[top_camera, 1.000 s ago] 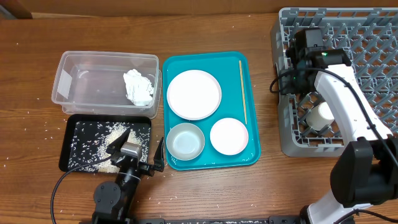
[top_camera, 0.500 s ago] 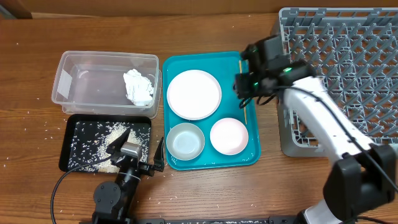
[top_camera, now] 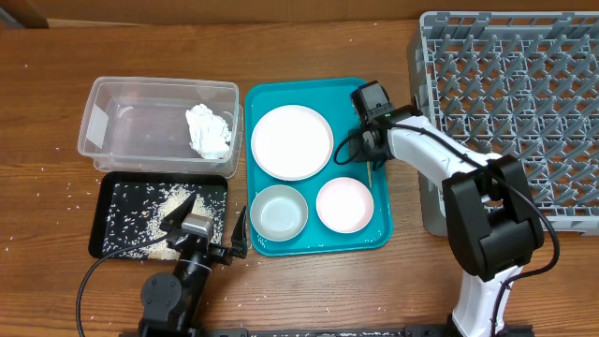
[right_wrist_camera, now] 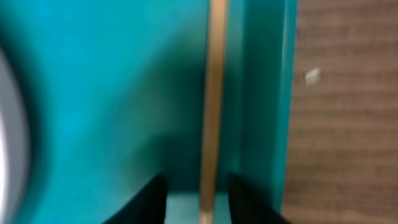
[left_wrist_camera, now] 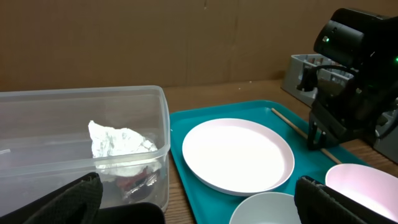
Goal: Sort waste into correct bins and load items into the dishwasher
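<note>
Right gripper (right_wrist_camera: 198, 199) was narrow, fingers straddling chopstick (right_wrist_camera: 214, 93), not clamped; teal tray (right_wrist_camera: 267, 93) rim just right. Left gripper (top_camera: 211, 223) wide, empty.

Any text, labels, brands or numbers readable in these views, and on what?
None can be read.
Tub, black tray, teal tray, rack, plate: no print shows.
Wrapper in the tub: too crumpled and dim to read.
The right wrist view is blurred and shows no lettering.
</note>
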Robot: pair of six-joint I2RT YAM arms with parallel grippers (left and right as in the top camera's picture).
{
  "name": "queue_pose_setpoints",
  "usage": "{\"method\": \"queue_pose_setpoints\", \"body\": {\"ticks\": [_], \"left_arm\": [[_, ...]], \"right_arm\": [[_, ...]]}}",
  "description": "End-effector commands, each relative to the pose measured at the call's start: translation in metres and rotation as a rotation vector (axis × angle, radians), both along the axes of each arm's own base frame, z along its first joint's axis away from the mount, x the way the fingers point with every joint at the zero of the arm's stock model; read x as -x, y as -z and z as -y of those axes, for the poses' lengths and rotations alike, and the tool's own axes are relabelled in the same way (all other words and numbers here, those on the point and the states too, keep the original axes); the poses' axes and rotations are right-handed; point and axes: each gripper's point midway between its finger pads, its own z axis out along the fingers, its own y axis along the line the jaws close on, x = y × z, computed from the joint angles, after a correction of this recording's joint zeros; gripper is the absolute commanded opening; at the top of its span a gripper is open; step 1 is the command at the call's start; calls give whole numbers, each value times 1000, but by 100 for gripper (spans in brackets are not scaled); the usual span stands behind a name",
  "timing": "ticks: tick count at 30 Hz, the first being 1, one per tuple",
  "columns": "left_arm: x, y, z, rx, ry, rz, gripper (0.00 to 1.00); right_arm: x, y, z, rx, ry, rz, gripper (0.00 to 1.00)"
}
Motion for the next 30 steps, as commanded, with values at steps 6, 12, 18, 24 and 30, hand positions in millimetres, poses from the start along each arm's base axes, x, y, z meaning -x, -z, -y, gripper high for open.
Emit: {"method": "queue_pose_setpoints", "body": {"ticks": [6, 12, 18, 24, 30], "left_arm": [[-1, 1, -3, -21, -13, 9, 100], [-1, 1, -3, -21, -13, 9, 100], [-1, 1, -3, -21, -13, 9, 100], [-1, 1, -3, -21, -13, 9, 100], [-1, 1, -3, -21, -13, 9, 100]], "right_arm": [[1, -22, -5, -20, -5, -17, 4], [-19, -130, 2, -96, 18, 195, 4], [-10, -192, 63, -4, 6, 306, 4], [5, -176, 128, 159, -19, 207, 4], [10, -126, 142, 163, -12, 68, 4]]}}
